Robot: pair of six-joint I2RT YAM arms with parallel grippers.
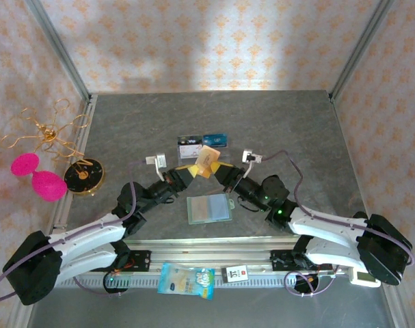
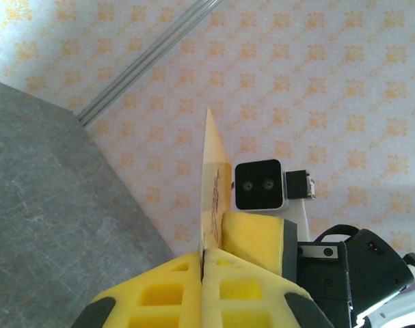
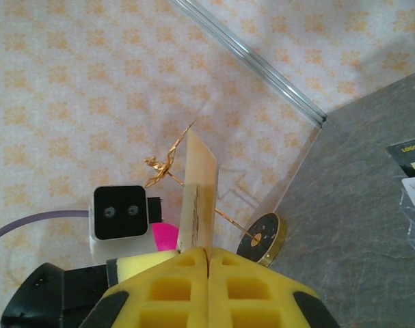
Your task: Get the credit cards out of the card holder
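Gold credit card (image 1: pixel 208 159) is up off the table (image 1: pixel 296 123), tilted and pinched from both sides. The left gripper (image 1: pixel 192 171) has its yellow foam fingers (image 2: pixel 159 294) pressed together on the card's lower edge. In the left wrist view the card (image 2: pixel 212 184) stands edge-on, rising out of the seam between them. The right gripper (image 1: pixel 221 171) is likewise closed on the same card, its pads (image 3: pixel 248 287) meeting beneath it, and the card (image 3: pixel 197 195) shows its tan face in the right wrist view. The two grippers sit nose to nose, almost touching. Card holder (image 1: pixel 209 208): sage-green, lying open and flat on the table just on the near side of the grippers, between the two arms and apart from the card. Whether its clear pockets hold cards cannot be told. Just beyond the grippers stands a clear acrylic rack (image 1: pixel 202 147) with a dark card (image 1: pixel 189 143) and a bright blue card (image 1: pixel 216 139). Off the table's left edge: a gold wire stand (image 1: pixel 46 131), a pink object (image 1: pixel 37 175) and a black-and-gold disc (image 1: pixel 84 176). On the near rail lies a blue-and-white packet (image 1: pixel 186 280).
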